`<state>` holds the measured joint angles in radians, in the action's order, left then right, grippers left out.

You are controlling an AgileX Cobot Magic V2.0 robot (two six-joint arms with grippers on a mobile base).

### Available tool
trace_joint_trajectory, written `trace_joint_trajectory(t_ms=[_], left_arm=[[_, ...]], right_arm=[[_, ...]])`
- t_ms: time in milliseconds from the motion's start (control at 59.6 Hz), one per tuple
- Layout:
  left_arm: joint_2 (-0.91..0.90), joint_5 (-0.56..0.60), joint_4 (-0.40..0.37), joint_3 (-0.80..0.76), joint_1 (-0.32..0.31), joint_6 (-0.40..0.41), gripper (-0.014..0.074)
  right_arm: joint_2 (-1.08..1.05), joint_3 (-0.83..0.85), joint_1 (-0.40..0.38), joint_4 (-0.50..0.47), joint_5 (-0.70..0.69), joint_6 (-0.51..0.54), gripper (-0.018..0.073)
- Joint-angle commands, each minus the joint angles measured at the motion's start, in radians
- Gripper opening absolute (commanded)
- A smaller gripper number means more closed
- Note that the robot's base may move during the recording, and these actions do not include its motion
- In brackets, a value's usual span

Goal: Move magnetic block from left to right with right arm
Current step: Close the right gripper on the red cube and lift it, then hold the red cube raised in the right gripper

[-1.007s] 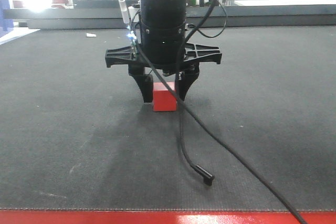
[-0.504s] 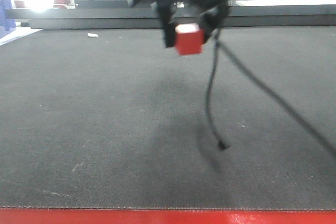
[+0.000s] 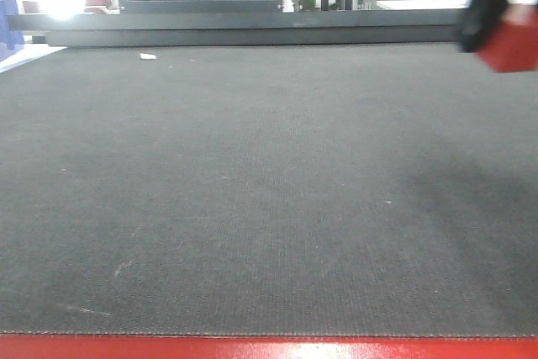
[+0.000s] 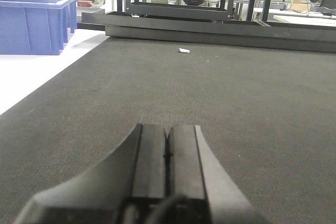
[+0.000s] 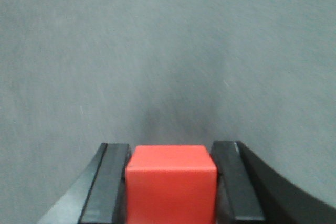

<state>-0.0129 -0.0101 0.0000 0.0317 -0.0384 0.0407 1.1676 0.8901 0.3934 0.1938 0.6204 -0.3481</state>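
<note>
The magnetic block (image 5: pixel 171 184), a plain red cube, sits clamped between the two black fingers of my right gripper (image 5: pixel 171 153), held in the air above the dark mat. In the front-facing view the same magnetic block (image 3: pixel 510 44) shows blurred at the far right edge, high over the mat, with the right gripper (image 3: pixel 496 18) partly cut off by the frame. My left gripper (image 4: pixel 168 135) is high over the mat with its two pads pressed together and nothing between them.
A dark grey mat (image 3: pixel 252 191) covers the table, with a red front edge (image 3: pixel 269 348). A small white scrap (image 3: pixel 147 56) lies near the back edge, left of centre. A blue bin (image 4: pixel 34 22) stands off the mat's left side. Black rails (image 3: pixel 252 31) line the back.
The right gripper took the red block off the middle of the mat, lifted it, and carried it to the far right of the front-facing view. Its dangling cable has left the frame.
</note>
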Motion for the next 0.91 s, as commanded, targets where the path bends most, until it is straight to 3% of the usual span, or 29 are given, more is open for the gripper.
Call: trace_joint_trajectory(t_ms=[0,252,571,890], left_arm=[[-0.014,0.094,0.000,0.009,0.000,0.007,-0.0116],[-0.014,0.094,0.000,0.009,0.000,0.007,-0.0116],[-0.014,0.094,0.000,0.009,0.000,0.007,-0.0116],[-0.014,0.094,0.000,0.009,0.000,0.007,-0.0116]], right_arm=[[-0.146,-0.065,-0.009,0.007,-0.094,0.041,0.0087],[-0.514,-0.241,-0.007,0.007,-0.090,0.045,0.0087],[-0.940,-0.265,-0.007,0.022,-0.042,0.046,0.0087],[-1.027,-0.265,-0.007,0.022,-0.065,0.046,0.0087]])
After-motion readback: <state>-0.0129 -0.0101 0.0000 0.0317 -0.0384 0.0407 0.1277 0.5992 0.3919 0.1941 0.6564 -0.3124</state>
